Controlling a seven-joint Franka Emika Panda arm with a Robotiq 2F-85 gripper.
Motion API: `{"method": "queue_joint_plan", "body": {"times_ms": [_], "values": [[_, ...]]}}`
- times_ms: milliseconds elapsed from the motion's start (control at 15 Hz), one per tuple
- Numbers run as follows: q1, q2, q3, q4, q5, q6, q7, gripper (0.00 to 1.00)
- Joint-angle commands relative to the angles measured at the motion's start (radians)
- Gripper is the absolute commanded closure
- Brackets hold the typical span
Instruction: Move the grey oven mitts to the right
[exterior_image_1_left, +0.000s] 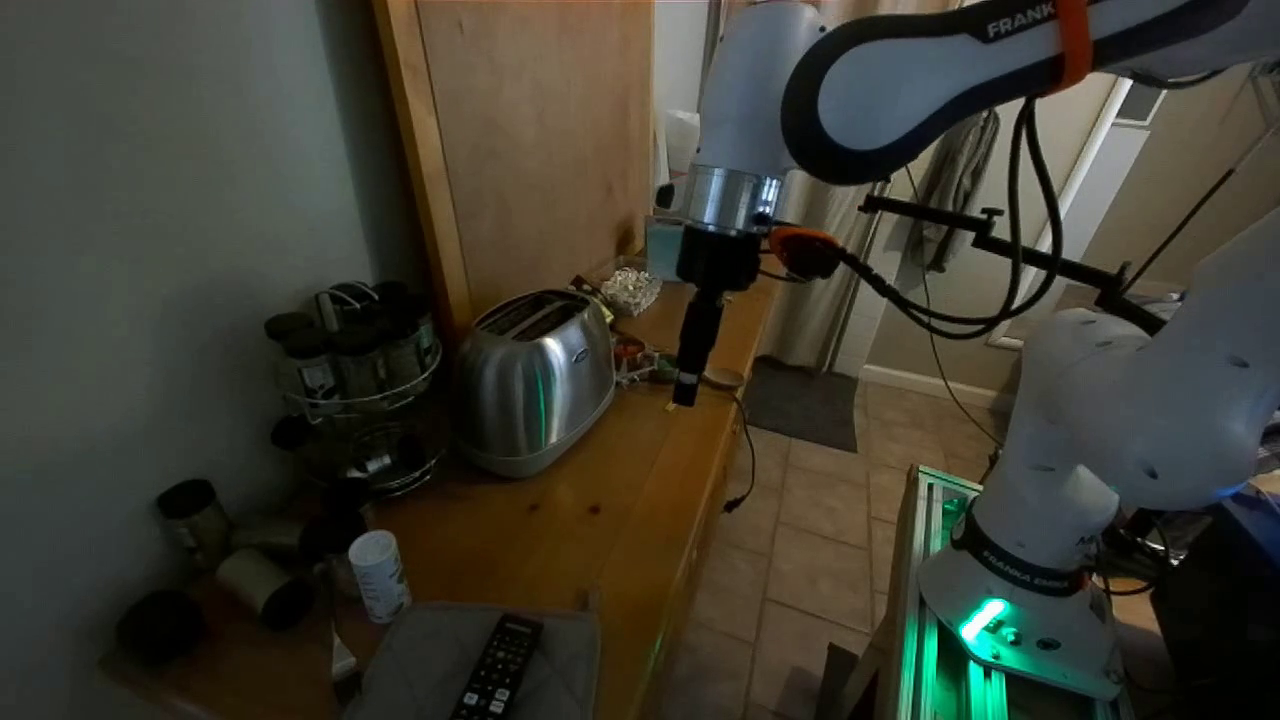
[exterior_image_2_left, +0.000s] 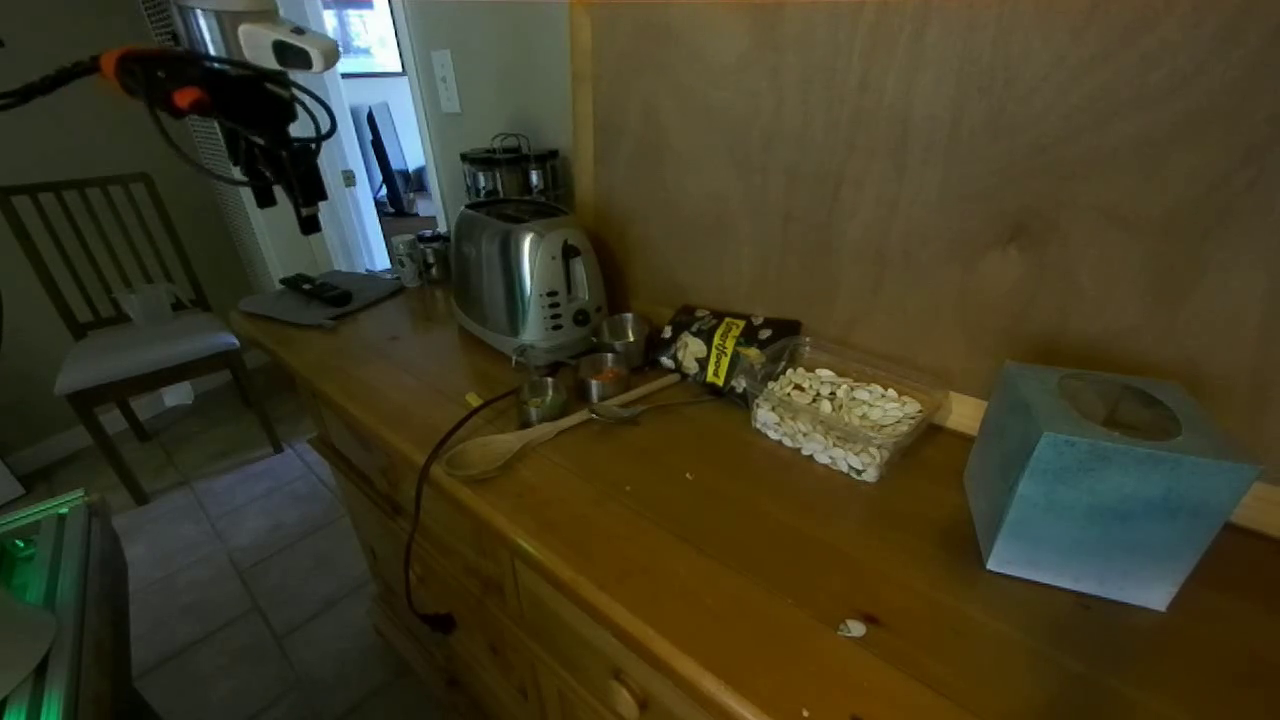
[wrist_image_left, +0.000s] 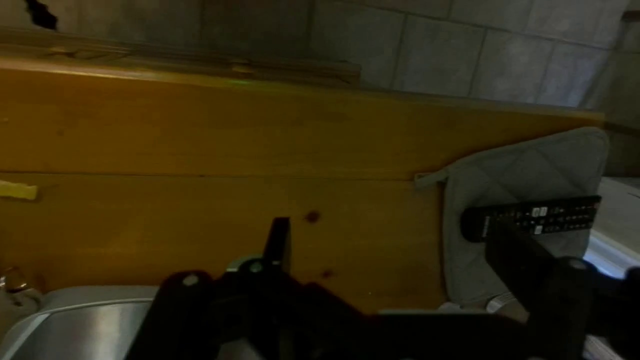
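Clearly the claw (wrist_image_left: 388, 232) is released: in the wrist view its two fingers (wrist_image_left: 280, 245) stand wide apart, with the wooden counter (wrist_image_left: 175, 140) showing between them. It hangs in the air above that surface, pointing down and slightly tilted. The white arm (exterior_image_1_left: 900, 110) reaches across the floor (exterior_image_1_left: 820, 540) from its base (exterior_image_1_left: 1040, 600), where a green light (exterior_image_1_left: 985, 620) glows; the forearm slopes gently down, and the wrist bends toward the vertical.

Near the claw, one silver toaster (exterior_image_1_left: 540, 390) stands upright on the counter. At one end of the counter lies one grey oven mitt (wrist_image_left: 525, 165), flat and quilted, with one small loop (wrist_image_left: 430, 178) at its edge; one black remote (wrist_image_left: 535, 215) rests on it. Just beside the mitt stands one white canister (exterior_image_1_left: 380, 575). Near that, one wire rack (exterior_image_1_left: 350, 408) holds dark-lidded jars (exterior_image_1_left: 312, 372), with more standing or lying alongside, too dim and crowded to count.

On the toaster's other side, in an exterior view, I count three metal cups (exterior_image_2_left: 603, 377), one wooden spoon (exterior_image_2_left: 500, 450), one metal spoon (exterior_image_2_left: 620, 411), one black bag (exterior_image_2_left: 720, 345), one clear tub (exterior_image_2_left: 910, 440) of pale seeds (exterior_image_2_left: 835, 410) and, farther along, one blue box (exterior_image_2_left: 1110, 510) with a round hole on top. One cord (exterior_image_2_left: 418, 500) hangs over the counter's front edge. Well apart, on the floor, stands one chair (exterior_image_2_left: 145, 365).
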Motion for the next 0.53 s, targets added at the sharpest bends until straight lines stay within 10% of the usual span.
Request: {"method": "queue_joint_plan", "body": {"times_ms": [0,467], "values": [[0.034,0.099,-0.001,-0.011,0.149,0.128,-0.032,0.00],[0.024,0.124,0.013,-0.003,0.136,0.142,-0.063,0.00]]}}
